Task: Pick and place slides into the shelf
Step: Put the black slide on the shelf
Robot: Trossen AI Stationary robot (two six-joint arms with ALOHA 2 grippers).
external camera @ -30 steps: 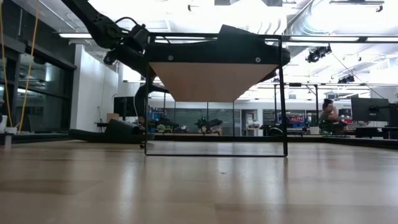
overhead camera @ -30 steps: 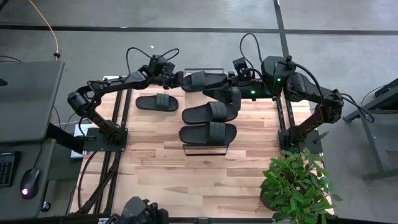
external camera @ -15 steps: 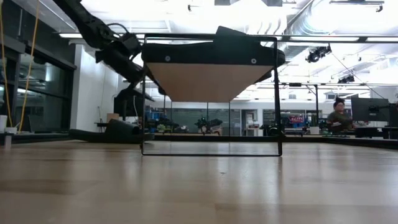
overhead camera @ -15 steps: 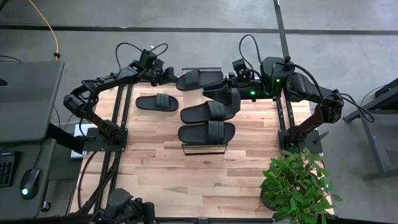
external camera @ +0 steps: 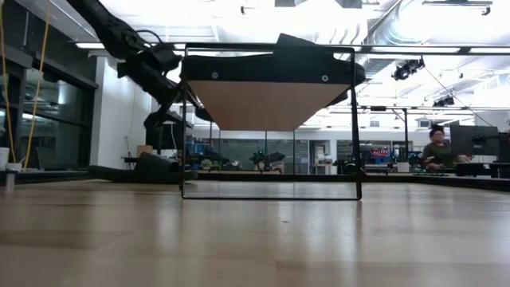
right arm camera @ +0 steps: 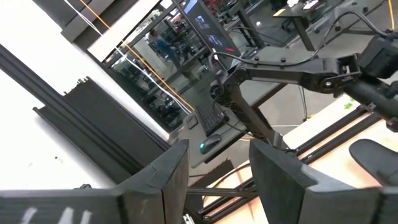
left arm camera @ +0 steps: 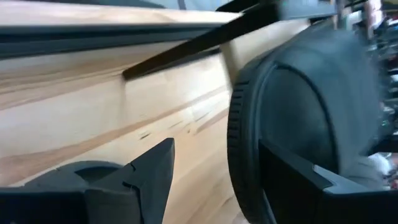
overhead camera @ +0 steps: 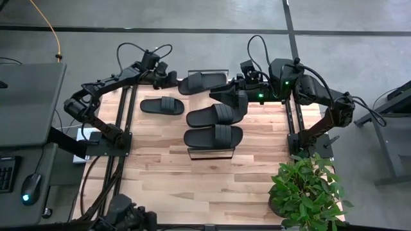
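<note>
**Left arm, upper left of the high view.** My left gripper (overhead camera: pixel 168 78) is hovering just beside the outer end of the farthest slide (overhead camera: pixel 204 82). Its jaws are standing apart and holding nothing. In the left wrist view that slide's rounded sole is lying just ahead of the fingers (left arm camera: pixel 149 174). I am judging it to be set down, so a grip is no longer needed.

**Table, left of centre.** One loose slide (overhead camera: pixel 162 105) is lying flat on the tabletop (overhead camera: pixel 160 167), apart from the rack and within the left arm's reach. It is probably the next pick.

**Centre.** The shelf (overhead camera: pixel 212 151) is running away from the camera. It is carrying three slides laid crosswise: the farthest one, a middle slide (overhead camera: pixel 215 115) and a nearest slide (overhead camera: pixel 214 137).

**Right of centre.** My right gripper (overhead camera: pixel 230 96) is hanging over the shelf with its jaws apart and empty. It is likely waiting clear of the work.

**Count.** Slides: four, with three shelved and one waiting. Shelves: one. Grippers: two.
</note>
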